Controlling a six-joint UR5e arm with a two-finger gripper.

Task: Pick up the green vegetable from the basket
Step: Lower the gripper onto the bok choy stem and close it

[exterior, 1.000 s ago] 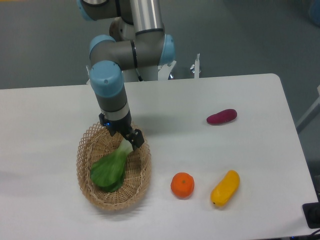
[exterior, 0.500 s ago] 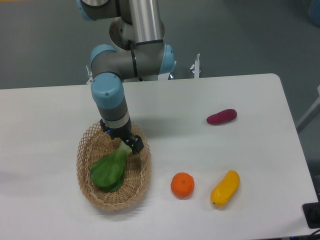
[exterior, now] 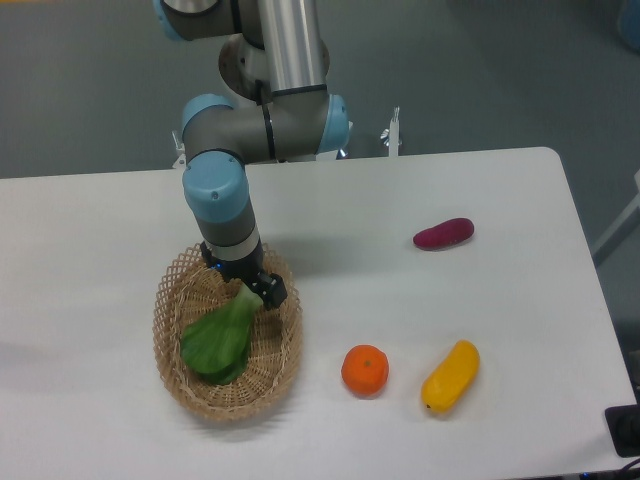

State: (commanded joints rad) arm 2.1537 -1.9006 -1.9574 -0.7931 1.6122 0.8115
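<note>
Since the earlier frames, arm and gripper [exterior: 256, 289] have descended slightly into the basket [exterior: 176, 366]. Near the desk's [exterior: 420, 180] front edge lie a yellow vegetable [exterior: 451, 375] and an orange [exterior: 365, 370]. Basket sits front-left; green vegetable [exterior: 220, 338] lies inside, pale stem toward the gripper. Fingers meet the stem; they are open, not clamped. Purple vegetable [exterior: 443, 233] lies farther back, right.

Woven tan wicker basket [exterior: 172, 330] looking rough; table [exterior: 400, 200] showing smooth matt white; arm [exterior: 285, 40] gleaming brushed metal, glossy blue plastic caps.
</note>
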